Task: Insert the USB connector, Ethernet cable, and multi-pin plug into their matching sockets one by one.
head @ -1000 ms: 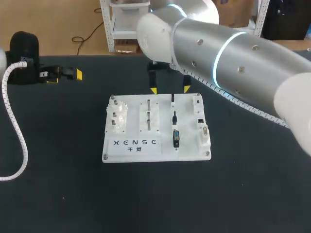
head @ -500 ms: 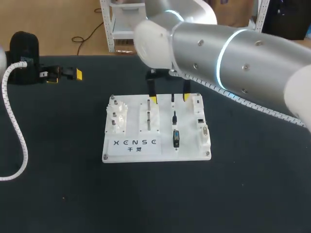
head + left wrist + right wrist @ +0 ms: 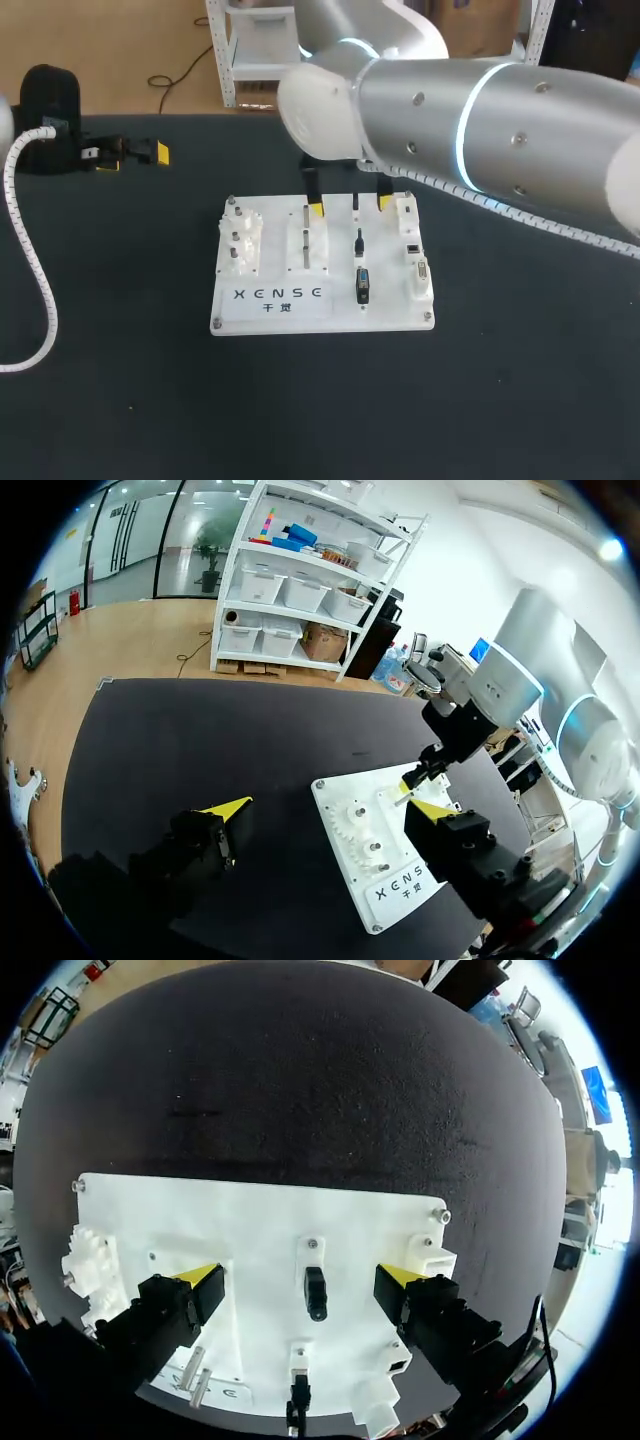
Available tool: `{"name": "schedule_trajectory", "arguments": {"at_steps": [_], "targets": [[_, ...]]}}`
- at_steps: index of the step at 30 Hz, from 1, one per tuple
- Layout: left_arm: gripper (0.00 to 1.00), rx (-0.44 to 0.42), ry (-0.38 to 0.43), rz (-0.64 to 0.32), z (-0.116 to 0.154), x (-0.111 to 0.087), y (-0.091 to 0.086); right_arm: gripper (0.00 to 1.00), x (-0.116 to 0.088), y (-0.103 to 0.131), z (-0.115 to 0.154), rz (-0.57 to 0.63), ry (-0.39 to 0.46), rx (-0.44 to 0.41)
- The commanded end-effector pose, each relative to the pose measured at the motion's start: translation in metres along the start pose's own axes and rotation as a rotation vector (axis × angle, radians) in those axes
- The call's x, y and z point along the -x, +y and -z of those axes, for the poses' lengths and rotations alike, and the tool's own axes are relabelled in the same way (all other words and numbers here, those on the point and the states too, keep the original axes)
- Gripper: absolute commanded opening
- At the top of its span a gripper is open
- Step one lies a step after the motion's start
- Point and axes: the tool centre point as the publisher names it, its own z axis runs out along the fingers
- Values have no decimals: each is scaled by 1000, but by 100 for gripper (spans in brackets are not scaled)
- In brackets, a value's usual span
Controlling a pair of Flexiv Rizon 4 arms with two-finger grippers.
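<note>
Right gripper hangs low over the far edge of the white rectangular plastic board, which sits mid-table on the black table. Its fingers are wide apart and clamp nothing.

Key relation: the small slim black plug nearest the board's far edge lies btwn the two yellow tips, just ahead of and under the gripper and roughly centred in the gap. It touches neither finger. The plug's long axis runs far-to-near along the board, i.e. across the line on which the fingers close, so they'd meet its two long sides. Prob. the USB connector, though too small to be sure. Judgement: a straight drop, then a squeeze, should catch it w/ little sideways correction needed.

Right arm is by far the nearer one. Left gripper sits well apart from the board, near the table's far left corner, w/ fingers also spread and empty.

Count:
- 3 black plugs in one column on the board's right half: the slim far one, a middle one, and a bigger blocky one toward the near edge.
- The white socket blocks run along the board's right edge, just beside that column. There seem to be 3, none w/ a plug in it.
- 2 grippers, both empty.
</note>
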Motion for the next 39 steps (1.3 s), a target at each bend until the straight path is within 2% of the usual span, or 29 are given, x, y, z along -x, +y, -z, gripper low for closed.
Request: {"name": "schedule_trajectory", "arguments": {"at_steps": [1, 2, 4, 6, 7, 9, 21, 26, 35, 37, 39], "targets": [[100, 0, 0, 0, 0, 0, 0, 93, -8, -7, 0, -6, -170, 14], [100, 0, 0, 0, 0, 0, 0, 87, -7, -7, 1, -8, -173, 16], [100, 0, 0, 0, 0, 0, 0, 87, -7, -8, 2, -12, -180, 15], [100, 0, 0, 0, 0, 0, 0, 81, -5, -9, 3, -15, -181, 18], [100, 0, 0, 0, 0, 0, 0, 64, -5, -9, 4, -17, -183, 21], [100, 0, 0, 0, 0, 0, 0, 50, -4, -9, 5, -18, -187, 24], [100, 0, 0, 0, 0, 0, 0, 38, -3, -9, 6, -16, -203, 45], [100, 0, 0, 0, 0, 0, 0, 30, -3, -9, 8, -9, -222, 48], [100, 0, 0, 0, 0, 0, 0, 27, -2, -11, 8, -13, -229, 44], [100, 0, 0, 0, 0, 0, 0, 24, -2, -11, 8, -14, -230, 43], [100, 0, 0, 0, 0, 0, 0, 16, -2, -11, 8, -14, -230, 45]]}}
